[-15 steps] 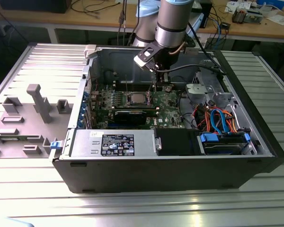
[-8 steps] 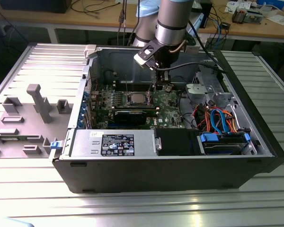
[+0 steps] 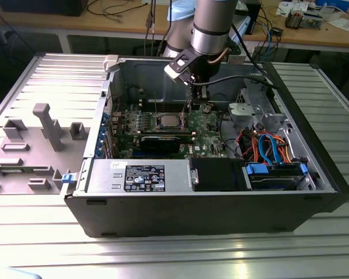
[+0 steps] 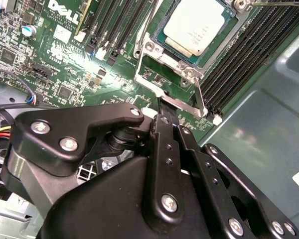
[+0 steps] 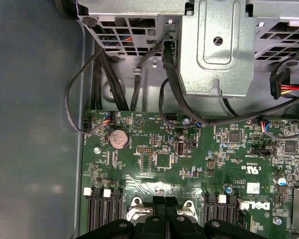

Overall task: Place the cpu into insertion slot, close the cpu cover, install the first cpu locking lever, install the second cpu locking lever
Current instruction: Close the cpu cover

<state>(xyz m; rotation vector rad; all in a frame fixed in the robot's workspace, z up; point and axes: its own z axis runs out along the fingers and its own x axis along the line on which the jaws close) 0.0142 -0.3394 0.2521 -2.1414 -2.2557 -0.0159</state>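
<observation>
Placement looks finished: the cpu point(image 4: 197, 25) lies in the insertion slot point(image 4: 187, 73) on the green board point(image 5: 154, 159), but the cpu cover point(image 4: 148, 47) still stands open beside it. Both levers seem still to do; one locking lever point(image 4: 201, 97) stands loose beside the socket. The gripper point(image 4: 164, 112) hangs at that corner, fingers point(image 5: 157, 219) drawn together; whether they pinch the lever I cannot tell.

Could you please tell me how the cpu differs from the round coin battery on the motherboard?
The cpu is square, while the coin battery is round. The cpu sits beside the raised silver cpu cover, whereas the coin battery sits in a small dark holder near the board's edge. Both have greyish metal tops and lie flat on the green motherboard.
</observation>
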